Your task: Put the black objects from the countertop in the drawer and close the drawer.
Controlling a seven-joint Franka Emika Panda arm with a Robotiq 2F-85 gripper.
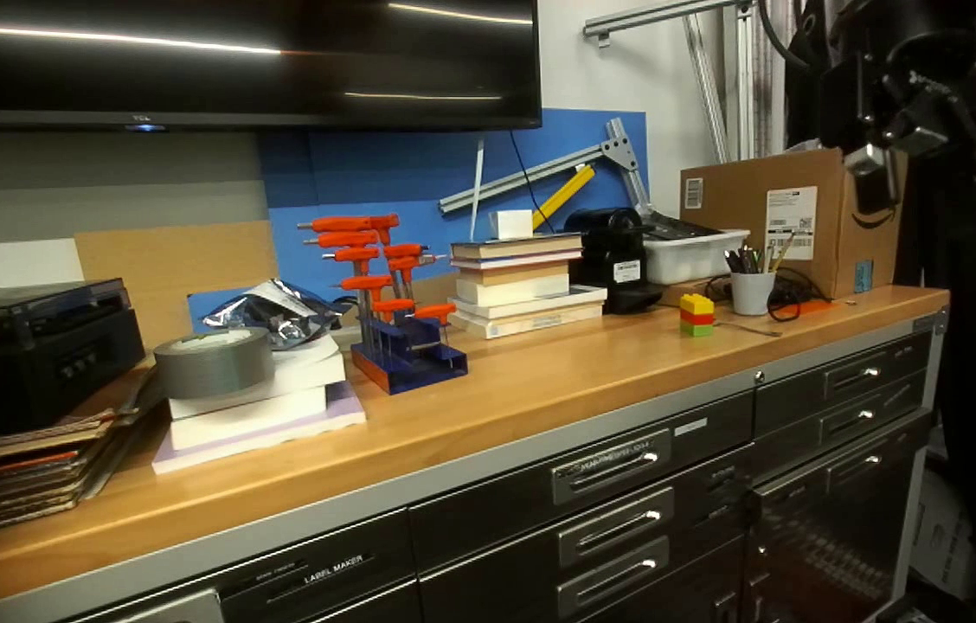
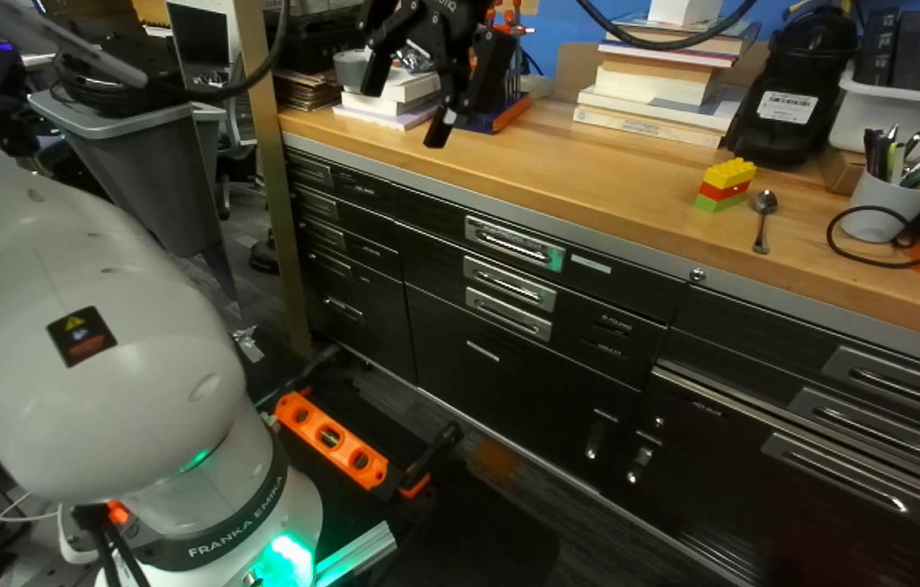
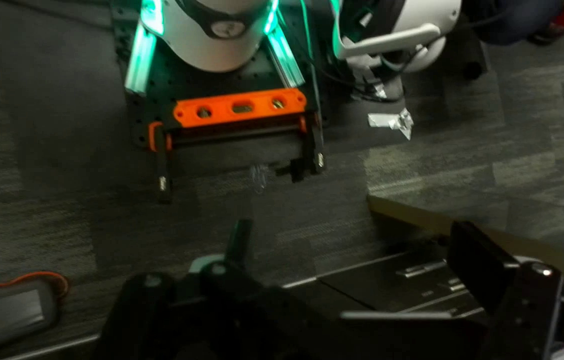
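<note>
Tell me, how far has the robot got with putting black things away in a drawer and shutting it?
Done: the wide middle drawers look shut, and I spot no small black blocks on the counter. In hand: nothing; the gripper is open. Left: probably nothing, if the blocks are inside, but the shut drawers hide that.
</note>
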